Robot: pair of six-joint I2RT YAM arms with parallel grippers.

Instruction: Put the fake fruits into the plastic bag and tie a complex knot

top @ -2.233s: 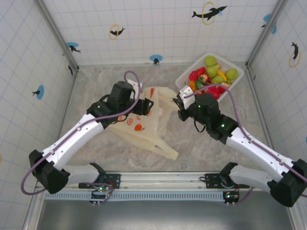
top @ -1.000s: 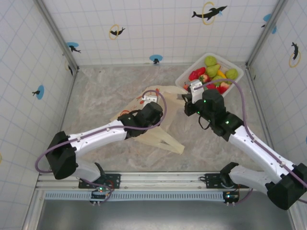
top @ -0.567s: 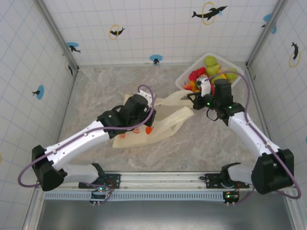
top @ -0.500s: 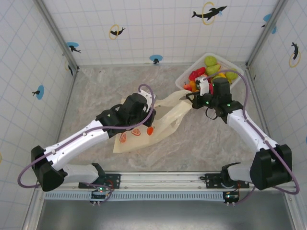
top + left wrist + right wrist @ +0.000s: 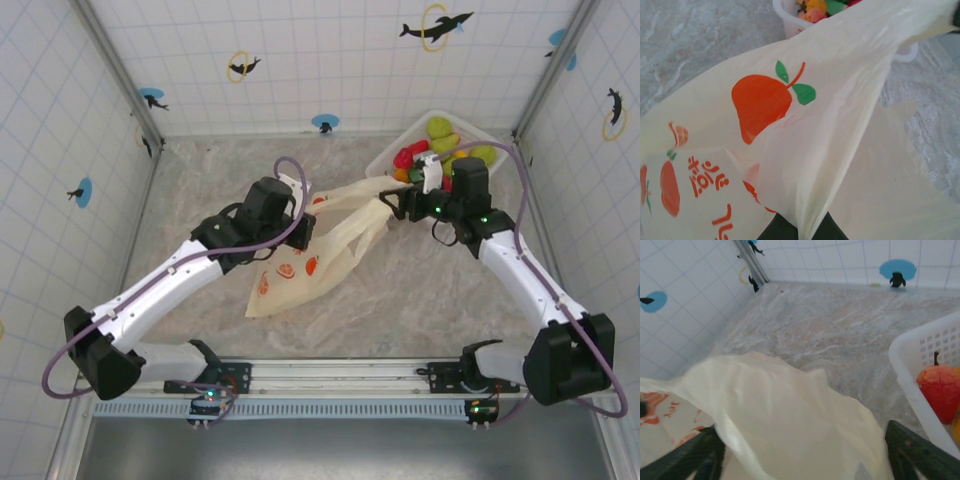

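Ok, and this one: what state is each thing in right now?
Bag: untied, hanging loose, no fruit seen inside.
Fruits: piled in the basket.
Basket: upright, holding fruit.
Left gripper: shut on the bag.
Right gripper: open, bag film between its jaws.

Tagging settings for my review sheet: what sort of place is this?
Probably a lab test cell, not a home: tiled wall panels with dolphin stickers enclose a marble-patterned tabletop, and two robot arms are bolted to a rail at its near edge.
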